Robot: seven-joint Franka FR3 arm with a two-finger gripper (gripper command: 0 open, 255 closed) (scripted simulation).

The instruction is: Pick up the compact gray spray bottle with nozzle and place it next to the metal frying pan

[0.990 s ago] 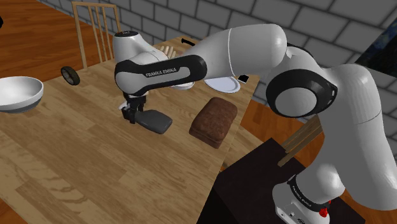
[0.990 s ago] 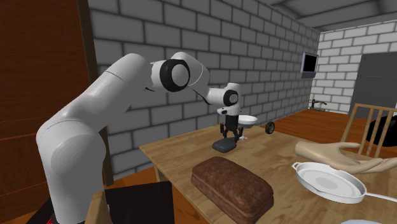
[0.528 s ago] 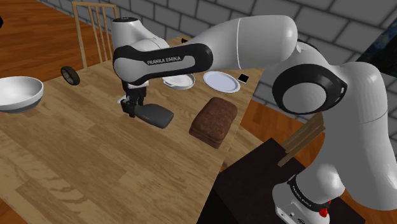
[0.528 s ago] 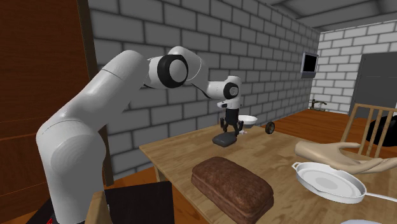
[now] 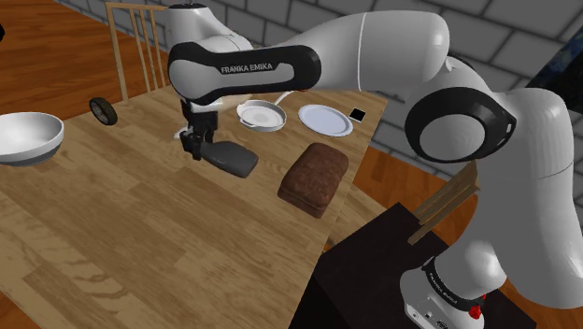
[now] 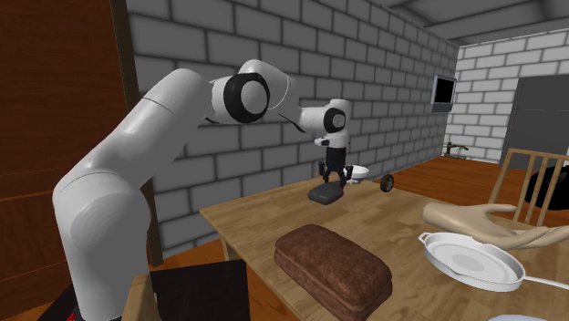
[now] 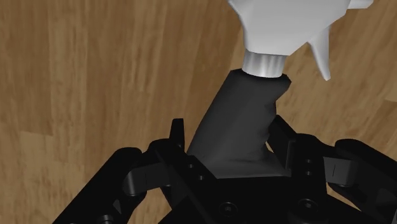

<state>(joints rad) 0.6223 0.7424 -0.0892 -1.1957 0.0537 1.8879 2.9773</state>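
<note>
The spray bottle has a dark gray body and a white nozzle head. My gripper is shut on the bottle's body, and the bottle hangs tilted a little above the wooden table. In the wrist view the black fingers clasp the dark body from both sides. The metal frying pan lies on the table just beyond the bottle, toward the shoulder view's right. The second exterior view has the gripper and bottle at the table's far end, and the pan near the front right.
A brown loaf lies near the stand-side table edge, and a white plate sits beside the pan. A white bowl stands at the shoulder view's left, with a small black wheel and a wooden chair behind it.
The gripper has risen with the bottle in it, lifting it off the table and carrying it slightly toward the pan.
</note>
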